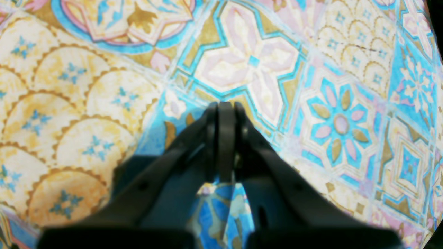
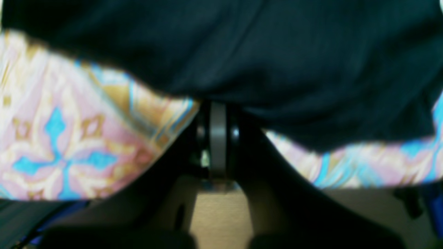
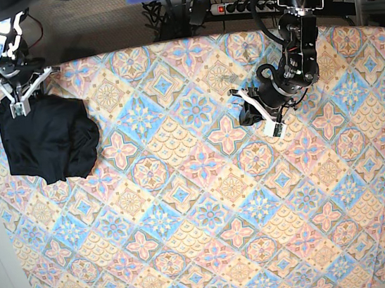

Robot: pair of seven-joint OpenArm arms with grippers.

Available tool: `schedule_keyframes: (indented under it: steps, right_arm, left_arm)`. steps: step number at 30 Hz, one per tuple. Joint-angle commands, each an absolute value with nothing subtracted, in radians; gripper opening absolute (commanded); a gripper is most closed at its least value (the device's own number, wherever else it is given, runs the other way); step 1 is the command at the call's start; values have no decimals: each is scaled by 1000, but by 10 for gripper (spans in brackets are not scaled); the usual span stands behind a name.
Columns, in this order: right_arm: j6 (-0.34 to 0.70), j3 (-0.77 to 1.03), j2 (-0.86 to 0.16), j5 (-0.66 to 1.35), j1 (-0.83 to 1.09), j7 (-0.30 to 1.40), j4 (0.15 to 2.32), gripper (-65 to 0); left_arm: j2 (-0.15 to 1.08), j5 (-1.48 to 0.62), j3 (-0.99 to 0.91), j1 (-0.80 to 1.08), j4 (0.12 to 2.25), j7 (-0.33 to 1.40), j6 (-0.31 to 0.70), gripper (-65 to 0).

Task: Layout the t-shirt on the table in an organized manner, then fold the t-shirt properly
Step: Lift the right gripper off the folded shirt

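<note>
Base: t-shirt (image 3: 48,138) bunched (black); unfolded

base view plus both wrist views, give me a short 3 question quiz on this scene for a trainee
1. True or false: the t-shirt is spread flat in the middle of the table.
2. Which hand is at the shirt's edge? A) left hand B) right hand C) neither
3. Fill in: the left hand is ____ over bare patterned cloth.

Key
1. False. It lies bunched at the table's far corner, on the base view's left.
2. B. The right hand is shut at the dark fabric's edge; whether it pinches cloth cannot be told.
3. Shut, with nothing between its fingers.
</note>
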State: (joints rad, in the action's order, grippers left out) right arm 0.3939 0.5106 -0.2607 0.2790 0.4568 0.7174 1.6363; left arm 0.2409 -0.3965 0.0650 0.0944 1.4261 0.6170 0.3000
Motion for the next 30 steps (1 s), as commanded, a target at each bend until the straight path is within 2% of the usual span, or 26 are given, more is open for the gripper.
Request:
schedule_keyframes:
  steps: [1,15,30]
  right_arm:
    - [378,510,-277,242,460,763,1610,-650]
    - [377,509,-381,242,390,691,1399,-650]
    - [375,538,-384,242,390,659,1406,-650]
  left_arm:
    - [246,-348,70,113,1412,727,286,-649]
    - [248,-348,70,113,1412,730,286,-649]
    - [248,-349,71,114,1412,731,286,-649]
